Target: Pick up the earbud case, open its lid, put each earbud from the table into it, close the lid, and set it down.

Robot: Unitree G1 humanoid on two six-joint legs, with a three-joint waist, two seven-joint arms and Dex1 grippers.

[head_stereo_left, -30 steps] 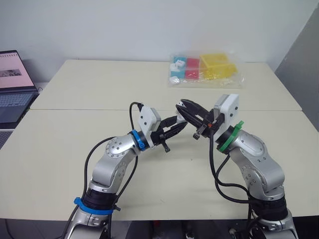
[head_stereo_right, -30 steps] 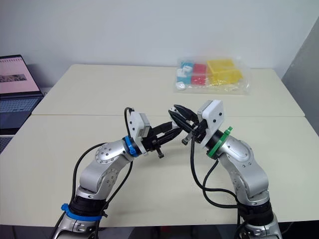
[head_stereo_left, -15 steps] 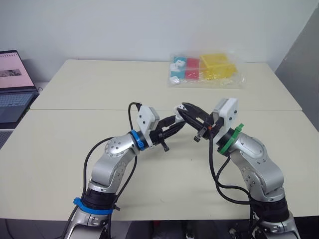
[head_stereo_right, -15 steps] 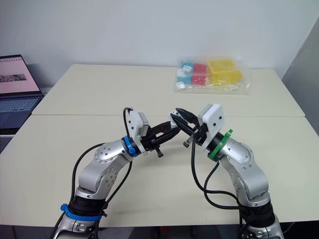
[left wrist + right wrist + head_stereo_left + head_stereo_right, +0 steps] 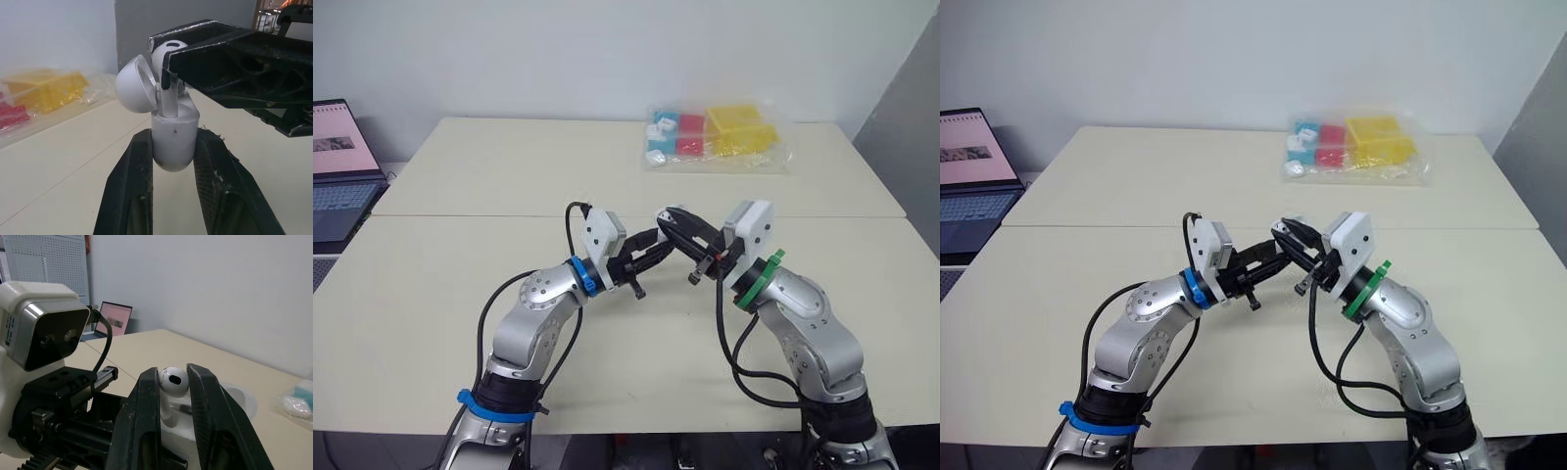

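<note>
My left gripper (image 5: 171, 161) is shut on the white earbud case (image 5: 173, 137), holding it upright above the table with its round lid (image 5: 136, 84) flipped open. My right gripper (image 5: 173, 382) is shut on a white earbud (image 5: 172, 380), and the earbud's stem (image 5: 168, 104) reaches down into the open case. In the head views the two grippers meet over the middle of the near table, the left gripper (image 5: 651, 253) coming from the left and the right gripper (image 5: 677, 230) from the right.
A clear bag (image 5: 715, 139) with yellow, red and blue boxes lies at the far side of the table. A laptop (image 5: 337, 166) stands open off the table's left edge. The seam between the two tabletops (image 5: 470, 215) runs just behind the grippers.
My right gripper has moved slightly down with the earbud, closing the gap to the case in the left gripper. The left arm has stayed nearly still.
</note>
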